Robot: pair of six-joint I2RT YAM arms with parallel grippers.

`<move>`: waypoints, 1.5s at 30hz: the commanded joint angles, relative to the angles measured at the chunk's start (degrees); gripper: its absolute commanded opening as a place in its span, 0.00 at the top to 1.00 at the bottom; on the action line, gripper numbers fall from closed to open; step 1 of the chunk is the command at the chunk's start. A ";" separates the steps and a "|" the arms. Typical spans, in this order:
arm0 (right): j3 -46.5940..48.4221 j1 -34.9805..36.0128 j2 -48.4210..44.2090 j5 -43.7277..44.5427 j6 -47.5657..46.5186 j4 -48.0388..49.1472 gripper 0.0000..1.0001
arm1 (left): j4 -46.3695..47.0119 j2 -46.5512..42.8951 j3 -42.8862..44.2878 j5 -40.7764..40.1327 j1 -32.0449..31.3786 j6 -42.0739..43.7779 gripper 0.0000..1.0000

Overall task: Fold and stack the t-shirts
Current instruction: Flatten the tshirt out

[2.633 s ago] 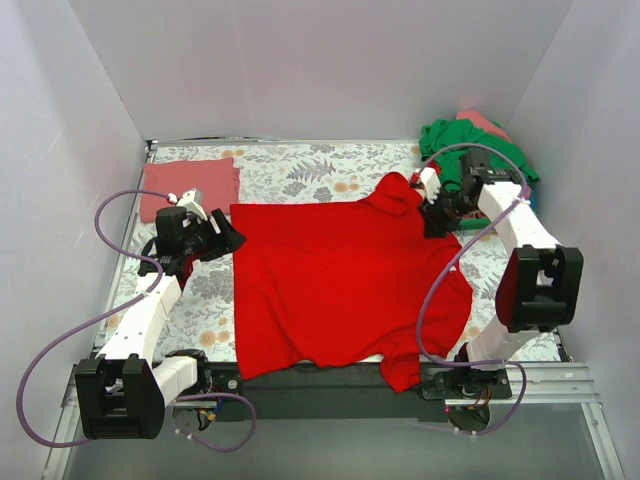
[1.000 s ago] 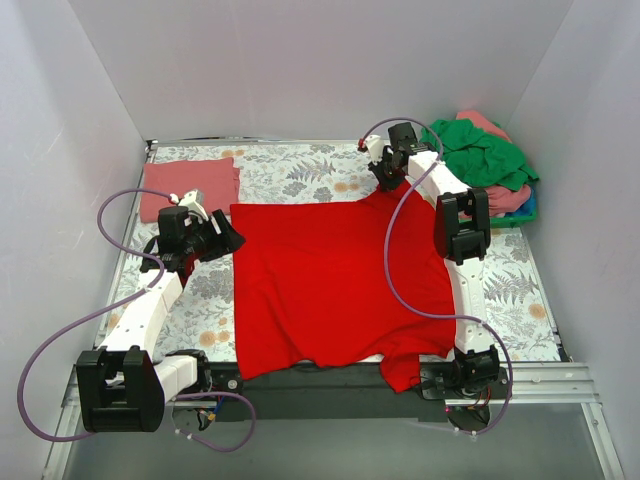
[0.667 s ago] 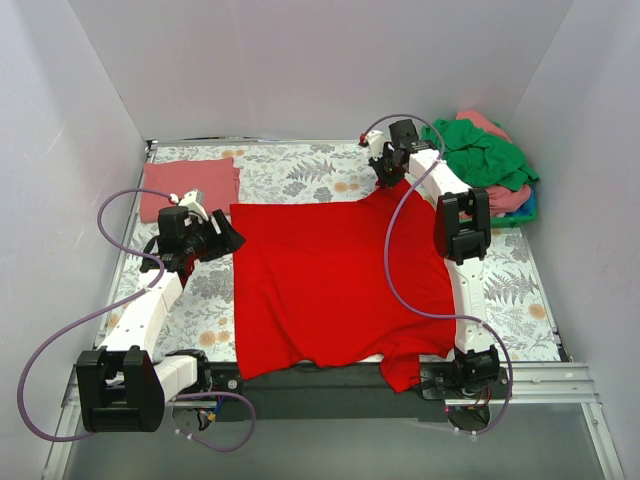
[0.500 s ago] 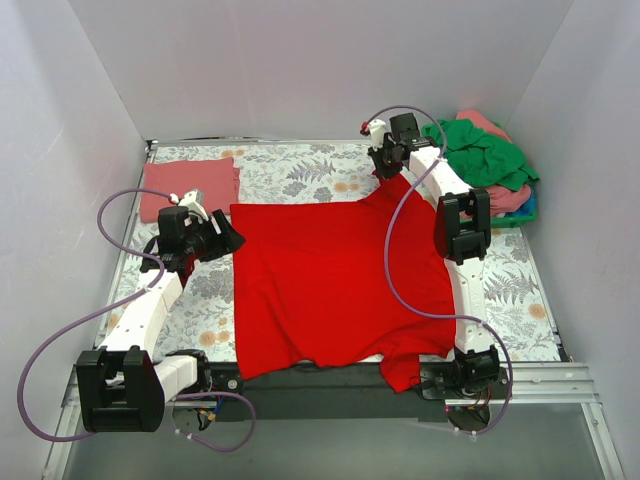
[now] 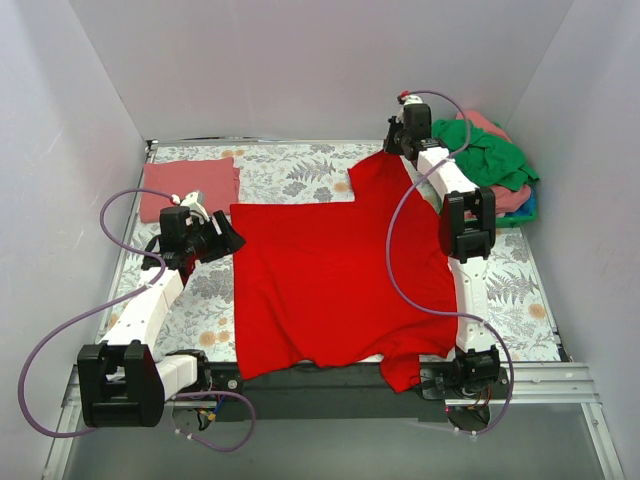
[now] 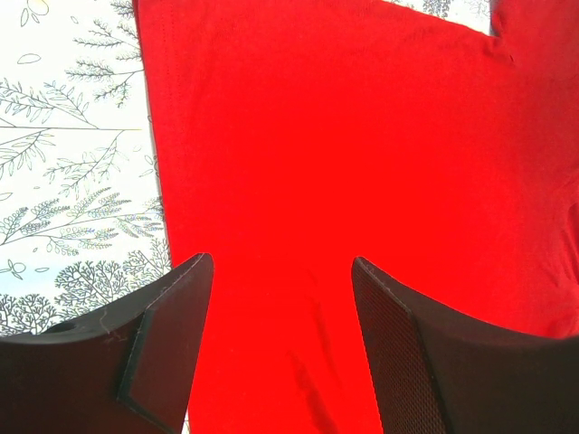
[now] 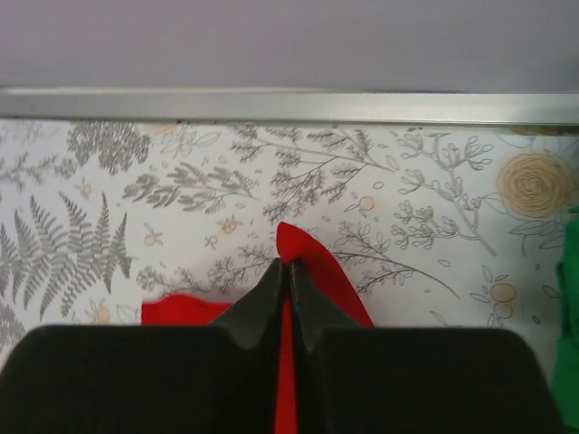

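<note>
Pinching the far right sleeve tip of the red t-shirt between jaws pressed together, the right gripper draws it out toward the table's back edge; the rest of the shirt lies spread flat on the floral tablecloth. The left gripper sits over the shirt's left edge, jaws spread and gripping nothing; a folded salmon-pink t-shirt lies at the far left corner; a heap of green and pink t-shirts rests at the far right.
</note>
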 commanded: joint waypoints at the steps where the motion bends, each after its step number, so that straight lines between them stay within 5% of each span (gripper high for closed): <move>1: -0.90 -1.53 -0.45 4.74 7.11 5.98 0.89 | 0.21 -0.46 -0.40 -0.68 -0.21 0.99 0.39; 6: -3.54 -4.78 -2.29 0.90 5.98 7.81 0.63 | 0.04 -1.07 -0.31 -1.12 -0.21 1.08 0.39; 11: -8.02 -6.71 -5.37 -20.09 -3.42 8.26 0.39 | 0.03 -1.86 -0.22 -1.21 -0.21 0.99 0.39; 14: -10.74 -6.98 -8.53 -32.06 -12.38 6.86 0.34 | 0.12 -2.65 -0.31 -1.03 -0.21 0.99 0.39; 20: -13.39 -6.98 -15.30 -39.02 -30.11 -10.40 0.32 | -0.23 -4.06 -0.83 -0.86 -0.21 0.47 0.39; 25: -21.95 -6.89 -23.90 -34.22 -43.59 -25.74 0.32 | -0.14 -4.67 -0.92 0.37 -0.21 -0.15 0.39; 32: -49.90 -9.52 -44.54 -24.27 -50.90 -26.98 0.35 | 0.21 -5.64 -1.62 4.75 -0.21 -1.29 0.39; 36: -59.41 -11.46 -48.87 -20.84 -51.78 -26.81 0.43 | 0.30 -4.16 -2.41 7.22 -0.21 -2.78 0.39; 45: -66.91 -14.89 -49.85 -19.87 -50.37 -24.44 0.53 | -1.28 2.86 -3.03 7.41 -0.21 -6.65 0.46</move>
